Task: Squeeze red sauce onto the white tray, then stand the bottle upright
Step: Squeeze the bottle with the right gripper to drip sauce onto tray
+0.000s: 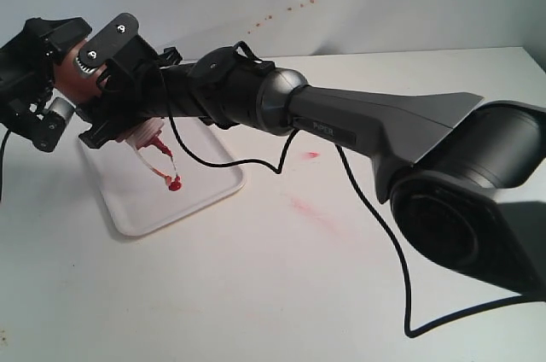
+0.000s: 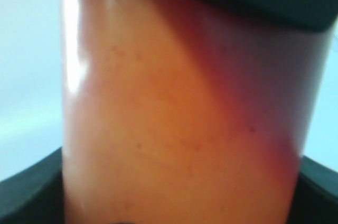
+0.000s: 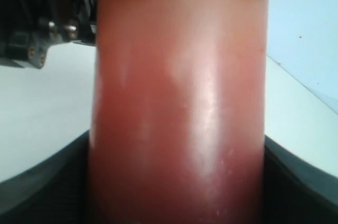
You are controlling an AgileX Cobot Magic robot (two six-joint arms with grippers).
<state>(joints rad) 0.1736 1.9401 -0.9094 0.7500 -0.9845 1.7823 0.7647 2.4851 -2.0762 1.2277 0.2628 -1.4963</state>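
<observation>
Above the white tray (image 1: pixel 136 208), the left hand (image 1: pixel 53 72) and right hand (image 1: pixel 109 82) clasp the tilted bottle (image 1: pixel 145 134), red sauce (image 1: pixel 174 183) pooled beneath.

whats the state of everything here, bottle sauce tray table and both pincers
bottle, tilted with its tip pointing down, held in the air
left pincer, shut on the bottle
right pincer, shut on the bottle
white tray, flat on the table, mostly bare
red sauce, small blob on the white tray, thin strand up to the bottle
table, faint pinkish smears beside the white tray
</observation>
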